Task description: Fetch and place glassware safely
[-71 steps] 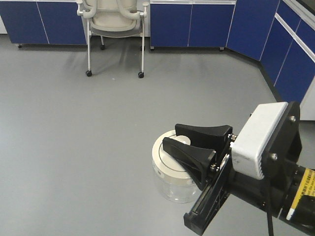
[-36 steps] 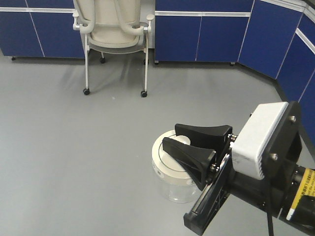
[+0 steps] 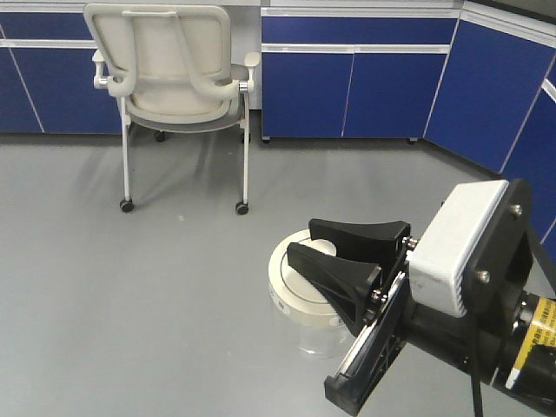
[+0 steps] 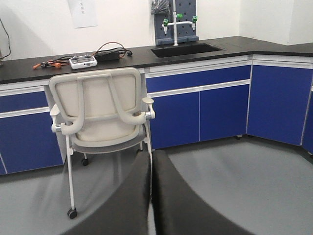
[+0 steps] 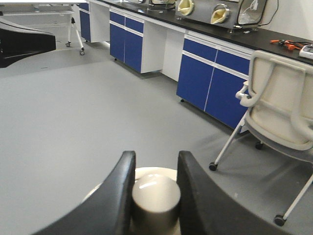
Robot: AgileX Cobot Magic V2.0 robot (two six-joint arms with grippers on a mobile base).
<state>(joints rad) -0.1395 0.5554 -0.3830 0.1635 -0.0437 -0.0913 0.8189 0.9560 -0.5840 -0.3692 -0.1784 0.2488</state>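
My right gripper pinches the lid knob of the jar, holding it above the floor, nearer than the chair. My left gripper is pressed together. If the lid is loose, the glass body drops and shatters.

Right gripper grips the jar; left gripper closed.

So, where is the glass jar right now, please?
The glass jar is lower centre in the front view, held by its lid knob in the right gripper, chair beyond.
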